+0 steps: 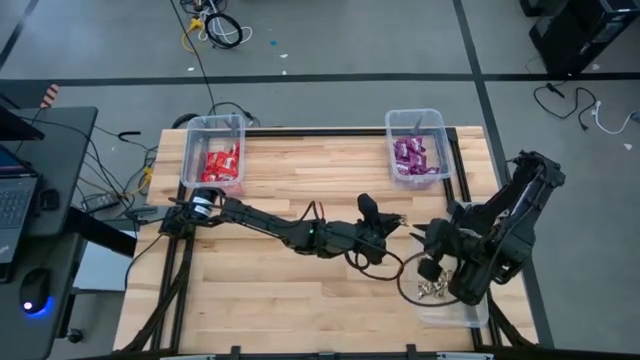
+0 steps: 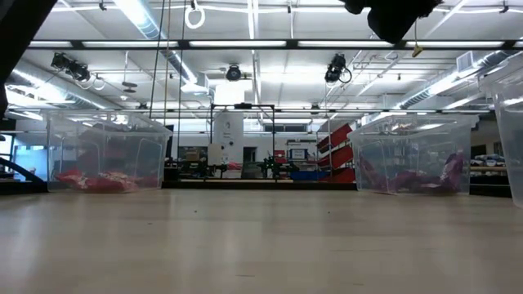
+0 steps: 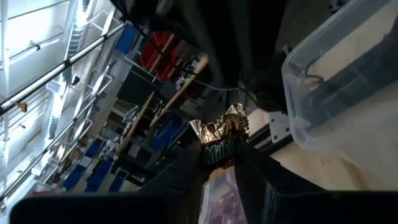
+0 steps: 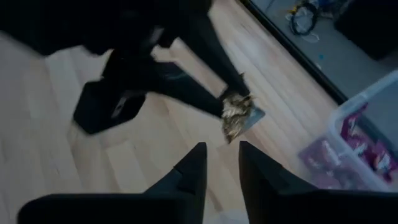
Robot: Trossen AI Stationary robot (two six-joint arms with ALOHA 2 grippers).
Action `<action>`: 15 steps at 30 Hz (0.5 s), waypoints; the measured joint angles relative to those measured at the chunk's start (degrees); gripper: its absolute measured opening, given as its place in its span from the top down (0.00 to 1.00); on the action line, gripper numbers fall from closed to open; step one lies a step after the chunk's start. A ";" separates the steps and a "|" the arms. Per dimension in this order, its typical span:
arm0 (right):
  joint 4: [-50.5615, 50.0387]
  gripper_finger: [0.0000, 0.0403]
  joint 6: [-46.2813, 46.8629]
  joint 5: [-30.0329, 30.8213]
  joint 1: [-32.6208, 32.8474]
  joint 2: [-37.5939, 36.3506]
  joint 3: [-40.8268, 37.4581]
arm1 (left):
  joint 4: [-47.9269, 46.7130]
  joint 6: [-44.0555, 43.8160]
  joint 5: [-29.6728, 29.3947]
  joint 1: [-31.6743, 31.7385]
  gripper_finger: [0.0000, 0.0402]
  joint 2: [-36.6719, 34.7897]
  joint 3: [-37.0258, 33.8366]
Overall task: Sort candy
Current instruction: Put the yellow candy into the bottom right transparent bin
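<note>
A gold foil-wrapped candy [image 3: 221, 138] sits in my left gripper [image 1: 396, 224], which reaches level across the middle of the table and is shut on it. The right wrist view shows that candy [image 4: 236, 117] at the tip of the left fingers. My right gripper [image 4: 217, 165] hovers just right of it, above the table, slanting down, open with nothing between its fingers. Red candy lies in the far left bin [image 1: 215, 160]. Purple candy lies in the far right bin [image 1: 418, 155]. Gold pieces [image 1: 432, 290] lie in the near right bin. My left gripper pinches the gold candy between its two fingers [image 4: 208, 93]. The fingers come level from the table's left. The crinkled foil end [image 3: 230, 121] sticks out past the fingertips. The candy is lifted clear of the table.
The clear bin with gold pieces [image 1: 455, 305] stands at the near right under my right arm. The low view shows the red bin [image 2: 106, 155], the purple bin [image 2: 413, 155] and bare wood between them. A desk with a laptop stands left of the table.
</note>
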 joint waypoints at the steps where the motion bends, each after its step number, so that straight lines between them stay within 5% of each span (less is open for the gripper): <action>1: 0.19 0.79 1.06 -0.18 -0.65 0.00 0.00 | 0.21 -0.01 0.52 -0.10 0.78 0.00 0.01; 15: 5.88 0.69 -1.61 -4.54 -5.28 -0.35 0.00 | 0.67 -0.03 3.40 -1.26 0.78 0.00 0.02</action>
